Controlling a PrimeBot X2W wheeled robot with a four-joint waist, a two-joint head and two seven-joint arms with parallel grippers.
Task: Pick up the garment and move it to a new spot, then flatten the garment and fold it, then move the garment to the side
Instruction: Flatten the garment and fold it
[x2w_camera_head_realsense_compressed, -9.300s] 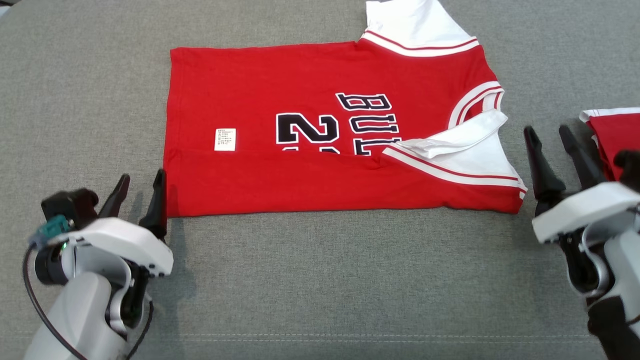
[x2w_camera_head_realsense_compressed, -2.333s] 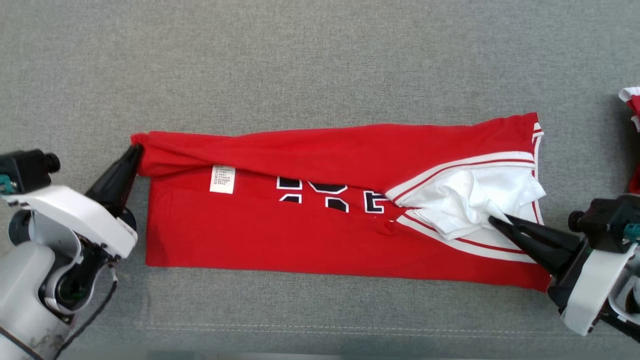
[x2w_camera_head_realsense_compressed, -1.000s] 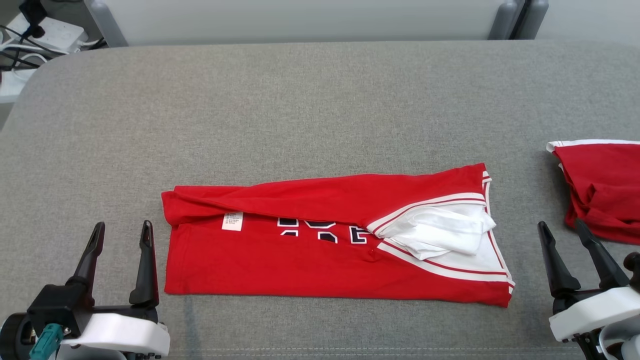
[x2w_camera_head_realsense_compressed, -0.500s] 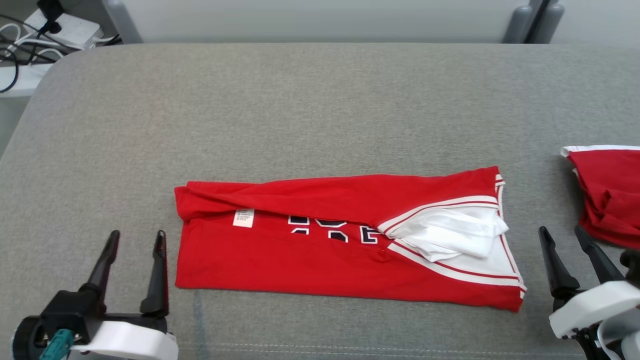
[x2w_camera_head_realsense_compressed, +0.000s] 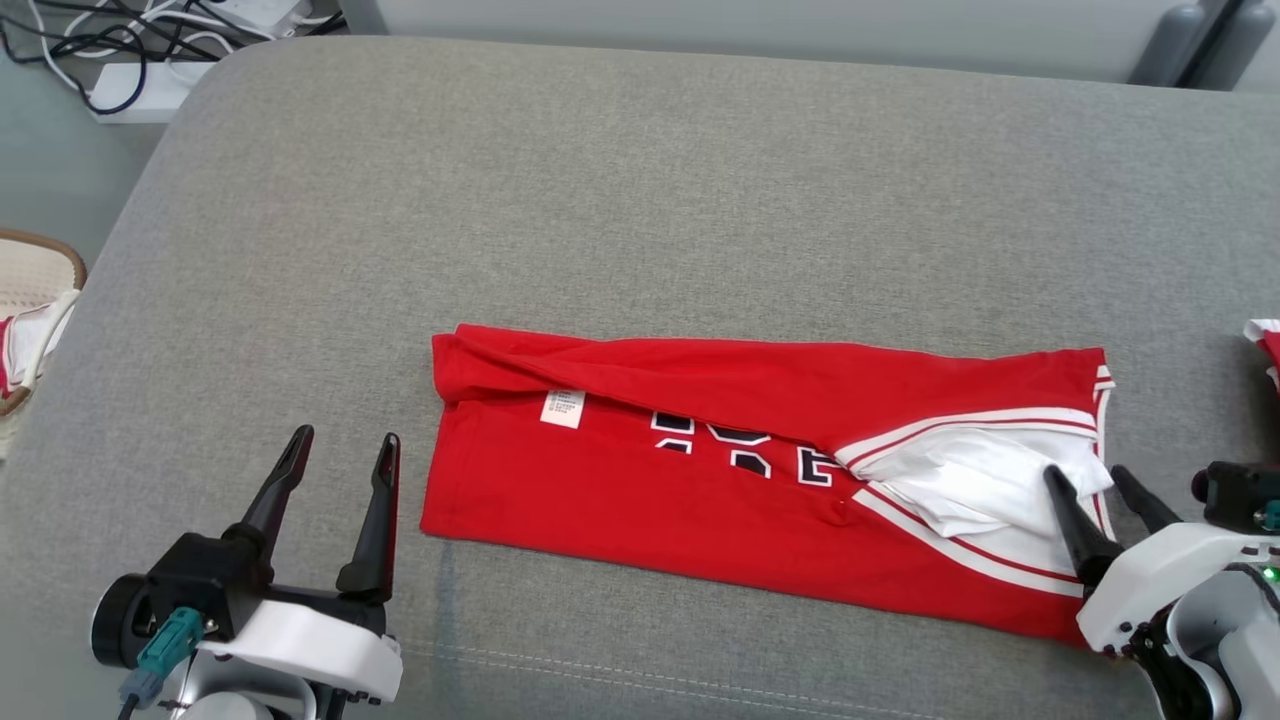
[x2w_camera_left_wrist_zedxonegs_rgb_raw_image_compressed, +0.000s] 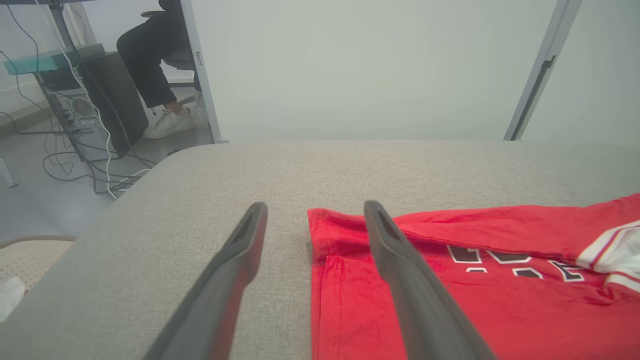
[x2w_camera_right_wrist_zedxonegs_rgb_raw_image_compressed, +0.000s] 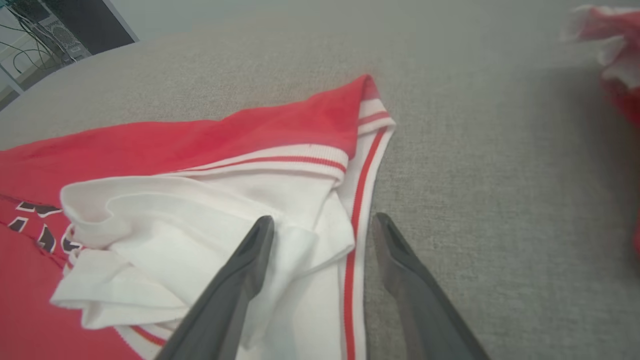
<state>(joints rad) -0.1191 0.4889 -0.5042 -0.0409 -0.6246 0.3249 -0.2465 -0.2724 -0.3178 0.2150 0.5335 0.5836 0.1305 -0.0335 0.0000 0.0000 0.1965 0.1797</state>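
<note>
Left claw (x2w_camera_head_realsense_compressed: 347, 437) spread, long folded red jersey (x2w_camera_head_realsense_compressed: 620, 500), grey woven cushion (x2w_camera_head_realsense_compressed: 600, 200)

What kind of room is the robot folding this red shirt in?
Probably a lab or office workroom: the red shirt lies on a grey padded table, cables and a power strip sit on the floor, and a person sits near a computer tower.

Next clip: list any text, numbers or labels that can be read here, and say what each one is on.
On the jersey, the print: dark characters with white edging, their upper parts hidden under the fold; cannot be read.
On the jersey, the label: white tag, print too small to read.
Nothing else legible.
</note>
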